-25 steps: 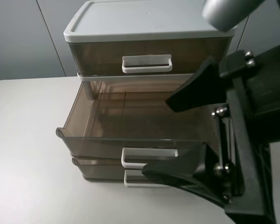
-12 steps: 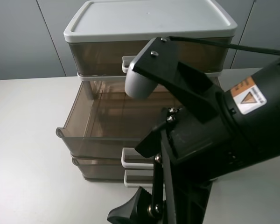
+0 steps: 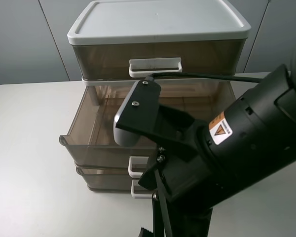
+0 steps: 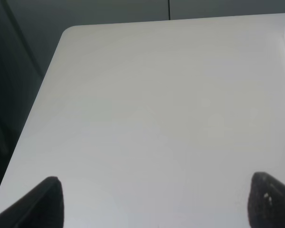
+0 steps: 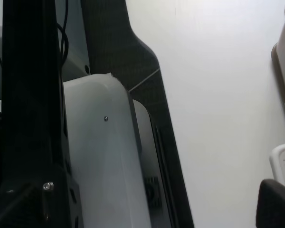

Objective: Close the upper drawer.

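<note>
Drawers: I count three in one cabinet (image 3: 158,19), each with one white handle (image 3: 155,66). The top drawer (image 3: 103,57) sits flush and the bottom drawer (image 3: 103,180) a little proud. The middle drawer (image 3: 108,123) is pulled far out, its front wall running crosswise and facing my right arm (image 3: 237,148). Of the right claw (image 5: 275,206) I see one dark tip just beside a handle; apart or together, I cannot tell. The left claw (image 4: 156,202) is spread wide over bare table (image 4: 147,95), whose edge and rounded corner lie ahead of it.

Glossy, smoky translucent plastic drawers (image 3: 89,143) stand on a smooth matt table (image 3: 29,158).
</note>
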Action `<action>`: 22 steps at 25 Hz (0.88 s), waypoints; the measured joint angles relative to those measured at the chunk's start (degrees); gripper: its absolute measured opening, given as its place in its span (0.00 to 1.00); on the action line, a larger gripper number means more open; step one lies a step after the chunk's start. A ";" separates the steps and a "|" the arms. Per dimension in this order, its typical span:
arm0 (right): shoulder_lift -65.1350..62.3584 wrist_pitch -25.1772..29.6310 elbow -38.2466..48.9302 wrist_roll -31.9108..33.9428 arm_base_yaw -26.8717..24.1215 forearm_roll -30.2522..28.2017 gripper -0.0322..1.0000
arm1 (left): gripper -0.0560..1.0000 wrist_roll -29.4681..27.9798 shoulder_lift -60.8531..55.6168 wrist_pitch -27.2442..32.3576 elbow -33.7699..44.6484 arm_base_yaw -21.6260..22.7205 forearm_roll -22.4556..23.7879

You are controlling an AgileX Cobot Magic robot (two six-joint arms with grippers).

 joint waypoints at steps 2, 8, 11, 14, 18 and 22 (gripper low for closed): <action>1.72 0.00 0.00 -0.42 0.00 0.00 0.68 | 0.76 0.00 0.00 0.00 0.00 0.00 0.00; 5.84 -0.69 0.00 -0.06 0.21 -2.18 0.68 | 0.76 0.00 0.00 0.00 0.00 0.00 0.00; 6.53 -2.13 0.00 2.25 0.21 -6.22 0.68 | 0.76 0.00 0.00 0.00 0.00 0.00 0.00; 6.57 -3.31 0.00 5.91 0.33 -10.14 0.68 | 0.76 0.00 0.00 0.00 0.00 0.00 0.00; 6.57 -3.31 0.00 10.38 0.65 -13.95 0.68 | 0.76 0.00 0.00 0.00 0.00 0.00 0.00; 6.57 -3.90 0.00 13.32 0.02 -16.88 0.68 | 0.76 0.00 0.00 0.00 0.00 0.00 0.00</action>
